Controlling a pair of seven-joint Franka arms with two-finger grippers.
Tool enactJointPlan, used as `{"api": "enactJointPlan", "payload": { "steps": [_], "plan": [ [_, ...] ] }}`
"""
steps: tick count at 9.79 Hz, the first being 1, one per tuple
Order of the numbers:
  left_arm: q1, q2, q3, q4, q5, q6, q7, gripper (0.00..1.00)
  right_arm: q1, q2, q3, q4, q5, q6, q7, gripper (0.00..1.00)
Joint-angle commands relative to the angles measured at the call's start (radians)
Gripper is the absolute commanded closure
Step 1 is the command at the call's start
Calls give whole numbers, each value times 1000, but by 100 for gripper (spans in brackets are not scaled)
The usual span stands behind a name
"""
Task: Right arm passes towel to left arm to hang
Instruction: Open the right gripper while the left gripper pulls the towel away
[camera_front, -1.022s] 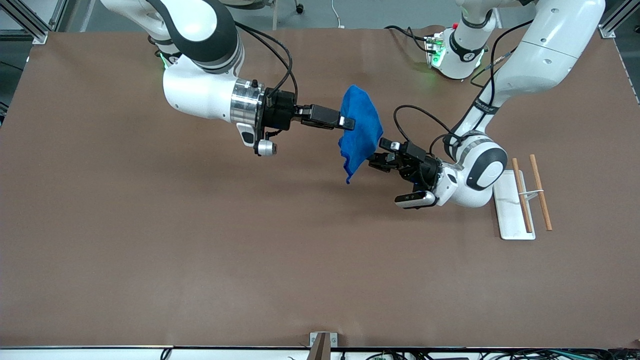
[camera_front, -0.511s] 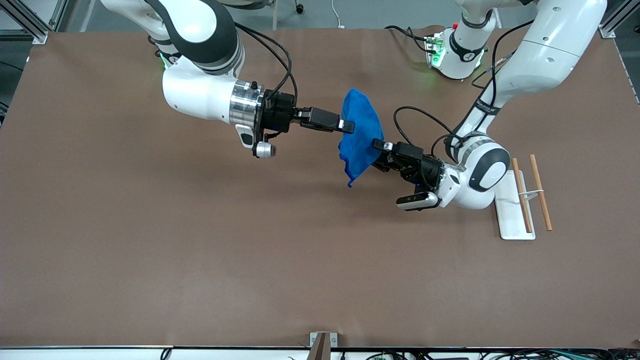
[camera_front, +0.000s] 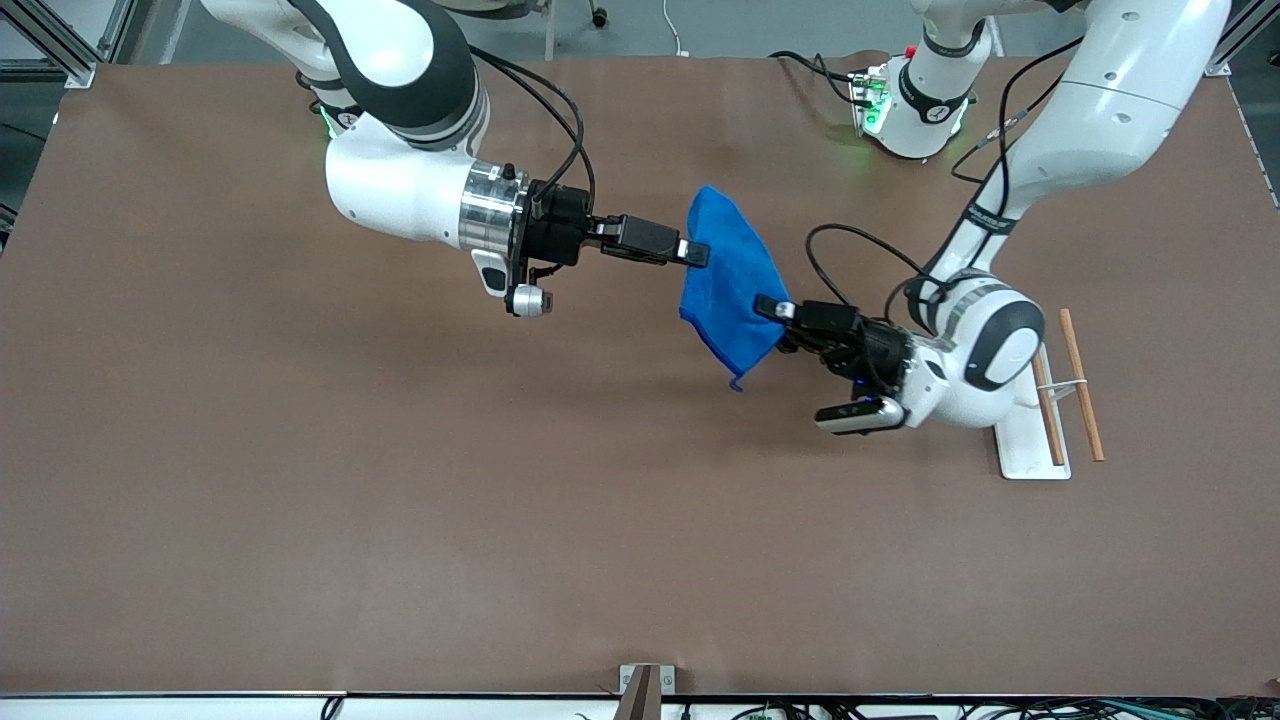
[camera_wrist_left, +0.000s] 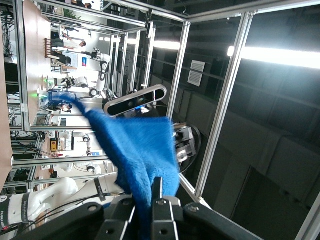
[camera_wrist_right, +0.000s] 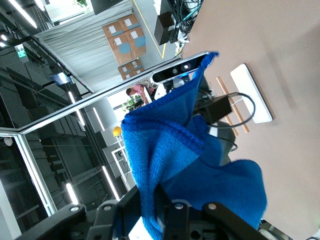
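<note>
Since a second ago your left tool (camera_front: 775, 312) has closed on the bright blue soft cloth towel (camera_front: 728, 280) and tugged it toward the wooden-rail rack (camera_front: 1055, 390). Your right tool (camera_front: 692, 252) remains clenched on it, so the towel spans both above the brown surface (camera_front: 300, 480), mid-handover.

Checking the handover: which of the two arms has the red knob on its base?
The left arm, whose base sits toward the rack; its pincer grips the towel.

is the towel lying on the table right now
No, the towel hangs in the air above the table, pinched between the right gripper and the left gripper, both with jaws shut on it.
</note>
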Motion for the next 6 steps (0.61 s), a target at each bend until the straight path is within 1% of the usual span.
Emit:
{"api": "enactJointPlan", "payload": {
  "steps": [1, 2, 3, 4, 5, 6],
  "plan": [
    [38, -31, 12, 28, 69, 24, -112, 92, -2, 10, 7, 17, 16, 12, -7, 19],
    [55, -45, 12, 48, 106, 30, -163, 92, -14, 6, 4, -2, -4, 11, -6, 0],
    [69, -62, 12, 56, 131, 42, -203, 92, -45, 0, 2, -26, -72, -1, -4, 0],
    [87, -77, 12, 63, 158, 49, -235, 94, -85, -2, -2, -45, -164, -50, -3, 0],
    [104, -85, 12, 72, 198, 50, -278, 98, -125, -3, -40, -52, -281, -154, -1, 0],
    [117, -97, 26, 88, 242, 56, -316, 100, -127, -19, -123, -68, -383, -240, 2, 0]
  ]
}}
